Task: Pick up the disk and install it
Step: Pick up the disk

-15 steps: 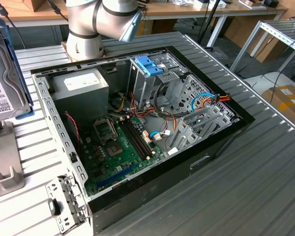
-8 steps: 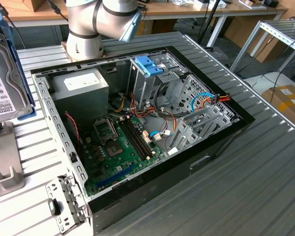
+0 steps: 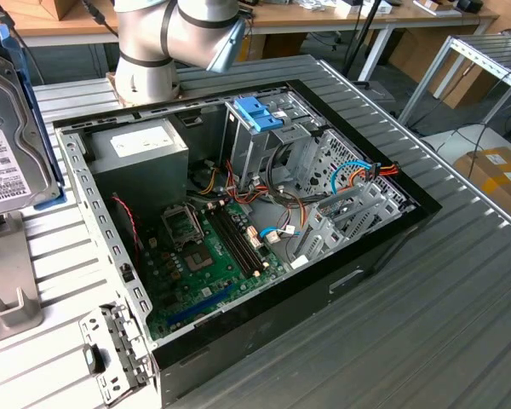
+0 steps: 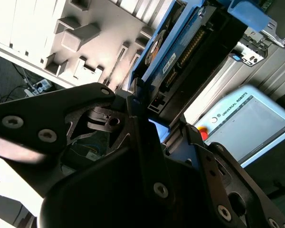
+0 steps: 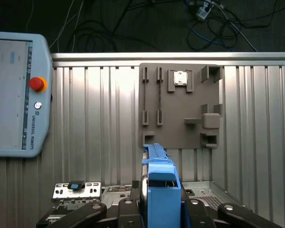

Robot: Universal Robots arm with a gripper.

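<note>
Holding the disk (image 5: 159,183) in the gripper (image 5: 160,211), with black fingers (image 5: 132,216) closed against its two blue sides, as seen in both wrist views. Carrying it on edge, apparently lifted off the grey holder plate (image 5: 180,107) that lies on the ribbed table (image 5: 95,109).

In the exterior view, to be found at nine o'clock, close to the frame edge and right beside the open computer case (image 3: 383,247) in the middle.

Judged from this: finished with the picking up, not yet with the installing. Not yet brought to the metal drive cage (image 3: 247,145) under the blue latch (image 3: 260,115), at about twelve o'clock inside the case.

Cut off at nine o'clock in the exterior view: part of the disk and whatever grips it. Hard to make out whether the bay in the cage is free, and exactly where along the blue rails the fingers press.
</note>
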